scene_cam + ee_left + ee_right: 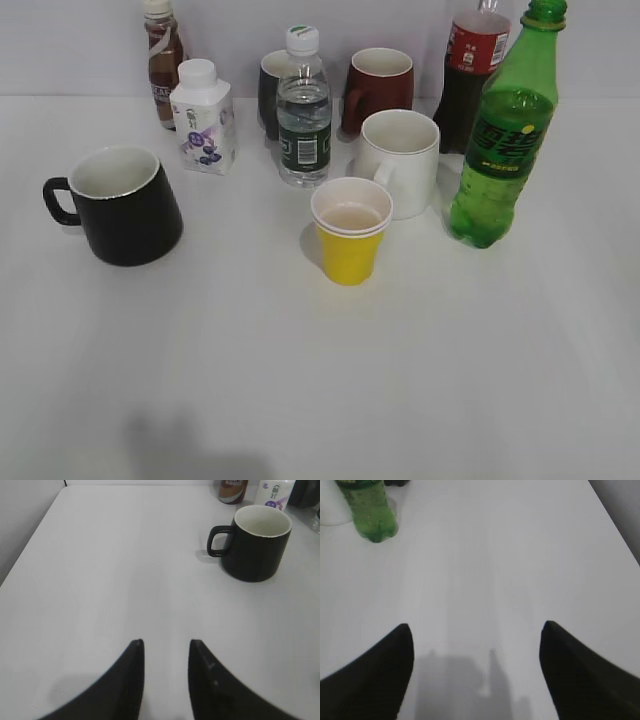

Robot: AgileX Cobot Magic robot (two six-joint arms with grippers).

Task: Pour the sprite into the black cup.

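- Step: pre-grasp. Nothing is held, and the sprite bottle [506, 140] stands upright with its green cap on, so the pour hasn't started.
- Sprite bottle sits at the right of the table [450, 380], just beside the white mug [400, 160] and in front of the cola bottle [468, 75]. In the right wrist view it's at top left [369, 510], well apart from the gripper.
- Black cup [122, 205] is far left, upright, handle pointing left and looks empty; it stands well apart from the bottle. The yellow cup [350, 232] and water bottle [303, 110] are between them.
- Next move, as I read it: the right arm swings forward-left to the bottle and grips the body w/o knocking the white mug. The cap probably needs to come off first, though whether it's screwed tight is hard to tell.
- Right gripper [477, 640]: well above bare table, fingers spread wide, holding nothing.
- Left gripper [166, 652]: also well above the table, pointed twd the black cup [257, 542] but off to its left; fingers only a narrow gap apart, empty.
- Neither arm shows in the exterior view.
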